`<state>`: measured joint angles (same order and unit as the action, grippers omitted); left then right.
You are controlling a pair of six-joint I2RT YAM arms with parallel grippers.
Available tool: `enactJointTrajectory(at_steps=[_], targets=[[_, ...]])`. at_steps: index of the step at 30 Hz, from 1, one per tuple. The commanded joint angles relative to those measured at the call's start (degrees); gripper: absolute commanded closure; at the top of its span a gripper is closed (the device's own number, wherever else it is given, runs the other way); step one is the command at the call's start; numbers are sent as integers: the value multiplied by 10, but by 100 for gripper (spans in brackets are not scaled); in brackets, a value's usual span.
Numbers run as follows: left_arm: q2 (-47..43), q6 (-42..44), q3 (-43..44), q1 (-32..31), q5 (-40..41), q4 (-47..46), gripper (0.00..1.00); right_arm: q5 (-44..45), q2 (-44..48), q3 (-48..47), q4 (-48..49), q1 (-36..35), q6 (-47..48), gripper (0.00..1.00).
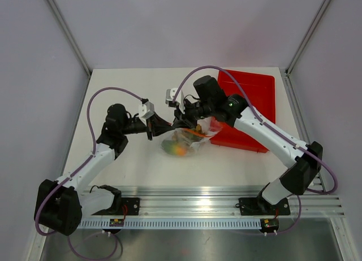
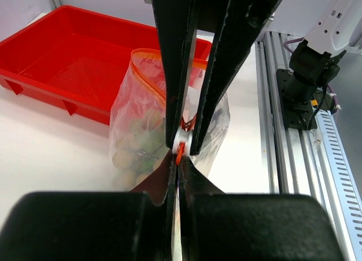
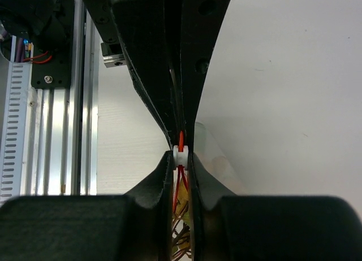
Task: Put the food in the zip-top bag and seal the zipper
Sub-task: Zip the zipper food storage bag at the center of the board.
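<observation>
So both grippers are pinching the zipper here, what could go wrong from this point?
1. The zipper gapes open in the left wrist view; a pull by the left gripper or right gripper might slip off the thin strip.
2. If one grip fails, the zip-top bag could tip and spill the food.

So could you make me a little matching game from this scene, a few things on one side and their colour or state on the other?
1 tray
2 bag
3 toy food
4 left hand

A clear, with an orange strip
B shut on the bag's edge
C red
D inside the bag

Pairs: 1-C, 2-A, 3-D, 4-B
</observation>
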<state>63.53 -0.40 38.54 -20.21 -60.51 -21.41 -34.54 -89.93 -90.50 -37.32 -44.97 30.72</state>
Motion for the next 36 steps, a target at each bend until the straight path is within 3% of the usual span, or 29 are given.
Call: enactJointTrajectory(at_steps=[1,3,11,20,36], targets=[[-11,-11,15,25,-21,-45,100,-16,43,14,15,12,-28,100],[-15,-31,5,34,-22,-75,100,-25,49,22,22,19,-43,100],[-27,-23,11,69,-15,-49,100,-7,85,77,34,38,-53,100],[-40,-67,17,122,103,-96,100,48,194,215,72,78,-95,100],[-31,-69,36,132,194,-100,100,127,344,364,67,82,-161,100]])
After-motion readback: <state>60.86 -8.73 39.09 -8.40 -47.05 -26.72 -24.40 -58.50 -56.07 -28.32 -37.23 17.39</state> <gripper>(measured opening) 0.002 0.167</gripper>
